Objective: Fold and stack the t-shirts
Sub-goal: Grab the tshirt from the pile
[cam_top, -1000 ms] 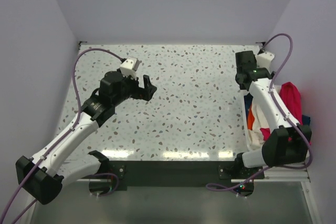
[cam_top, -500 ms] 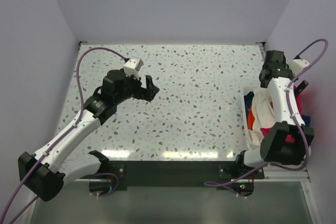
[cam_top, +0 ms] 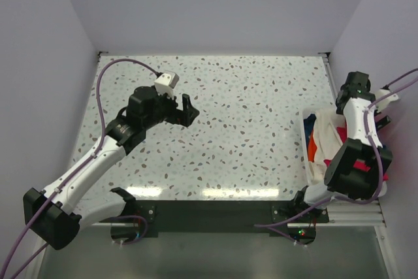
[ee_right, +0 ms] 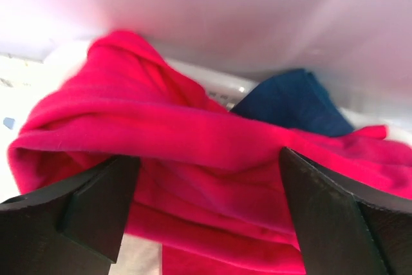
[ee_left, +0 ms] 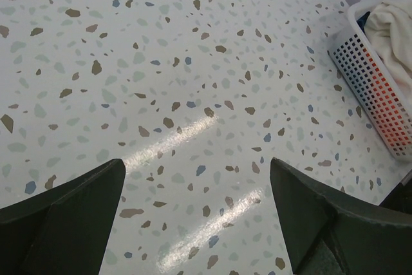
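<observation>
White slatted basket [ee_left: 368, 80] sits at the right edge of the counter [cam_top: 248, 129], toward the near right corner. All the t-shirts are heaped inside it, none laid out on the counter.

- red t-shirt [ee_right: 193, 133] is on top, bunched in folds and draped up over the basket's far rim
- dark blue t-shirt [ee_right: 291, 100] is behind the red one, against the wall side
- cream-white t-shirt [ee_left: 394, 27] lies along the counter-side wall of the basket
- orange t-shirt [cam_top: 315, 146] shows through the slats (mostly buried)

The right arm's upper link crosses over the basket in the top view and hides much of the pile.

Right end effector [ee_right: 205, 159] is released, jaws spread wide, right over the red t-shirt with nothing gripped. Can't tell if the fingers touch the cloth.

Left end effector [ee_left: 196, 165] is also released, jaws wide apart. It hangs above bare counter left of centre, well apart from the basket.

Purple cable [cam_top: 104, 89] loops up off the left arm over the left edge. A second one arcs by the right wall.

The counter is white terrazzo with brown, grey and blue flecks, glossy, with glare streaks near the near edge. Plain pale lavender walls stand on three sides. A dark strip at the near edge carries the arm bases.
</observation>
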Action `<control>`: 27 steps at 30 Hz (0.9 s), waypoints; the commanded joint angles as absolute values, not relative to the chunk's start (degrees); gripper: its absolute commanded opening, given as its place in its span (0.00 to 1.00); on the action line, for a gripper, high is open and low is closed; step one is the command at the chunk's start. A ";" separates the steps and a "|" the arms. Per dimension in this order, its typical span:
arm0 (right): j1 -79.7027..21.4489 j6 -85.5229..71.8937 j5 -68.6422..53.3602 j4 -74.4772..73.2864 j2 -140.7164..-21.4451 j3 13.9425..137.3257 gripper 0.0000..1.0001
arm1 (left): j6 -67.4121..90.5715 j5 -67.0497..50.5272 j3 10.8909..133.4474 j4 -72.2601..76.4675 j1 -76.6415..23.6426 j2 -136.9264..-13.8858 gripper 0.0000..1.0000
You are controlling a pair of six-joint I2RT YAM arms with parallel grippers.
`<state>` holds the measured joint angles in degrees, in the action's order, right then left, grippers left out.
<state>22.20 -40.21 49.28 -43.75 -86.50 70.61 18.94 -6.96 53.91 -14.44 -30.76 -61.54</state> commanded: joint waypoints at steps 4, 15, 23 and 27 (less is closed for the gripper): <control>22.24 -44.47 46.94 -39.82 -85.52 66.54 0.60 | 19.78 -8.44 55.02 -12.74 -30.67 -61.52 1.00; 22.15 -39.83 38.86 -42.90 -76.04 71.89 0.00 | 19.60 -8.53 54.84 -12.22 -30.67 -61.70 1.00; 21.80 -31.47 26.20 -40.43 -66.27 76.98 0.00 | 19.34 -8.26 54.23 -11.51 -30.59 -60.73 1.00; 19.69 -30.24 18.65 -39.82 -63.64 79.89 0.00 | 19.16 -8.09 54.05 -11.51 -30.67 -60.38 1.00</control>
